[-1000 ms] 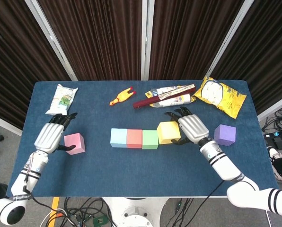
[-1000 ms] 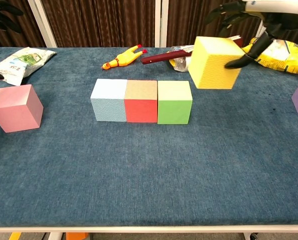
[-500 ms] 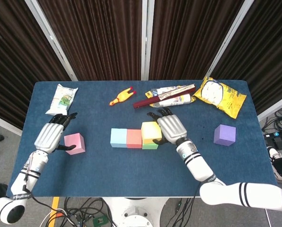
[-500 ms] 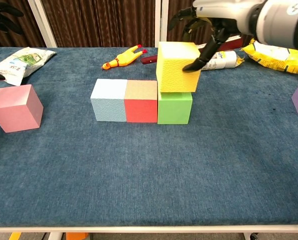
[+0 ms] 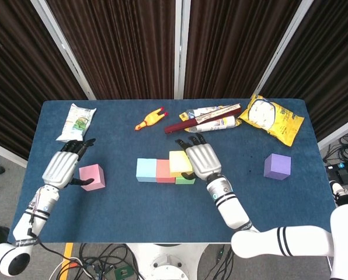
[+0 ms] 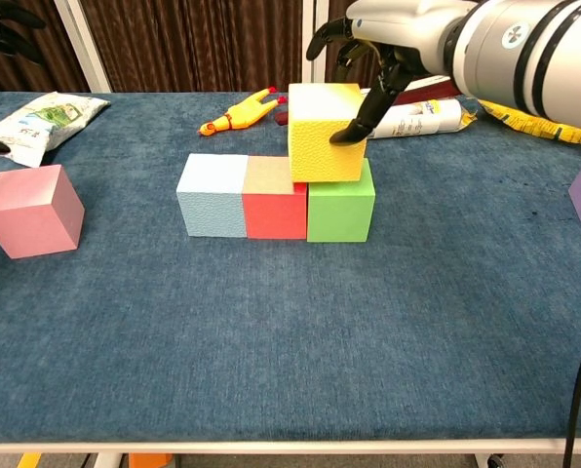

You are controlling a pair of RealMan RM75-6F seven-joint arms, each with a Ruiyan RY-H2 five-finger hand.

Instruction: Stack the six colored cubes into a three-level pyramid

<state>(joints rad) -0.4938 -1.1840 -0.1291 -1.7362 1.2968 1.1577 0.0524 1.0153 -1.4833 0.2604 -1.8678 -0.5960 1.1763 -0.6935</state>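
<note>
Since the earlier frame the right hand has carried the yellow foam cube leftward, over the seam between the red foam cube and the green foam cube. In the head view, those two sit in a touching row with the light blue foam cube; the left hand, fingers loosely spread and holding nothing, rests beside the pink foam cube, and the purple foam cube stands well apart on the blue cloth-covered table. In the chest view, the right hand grasps the yellow cube, which is held above the row.
</note>
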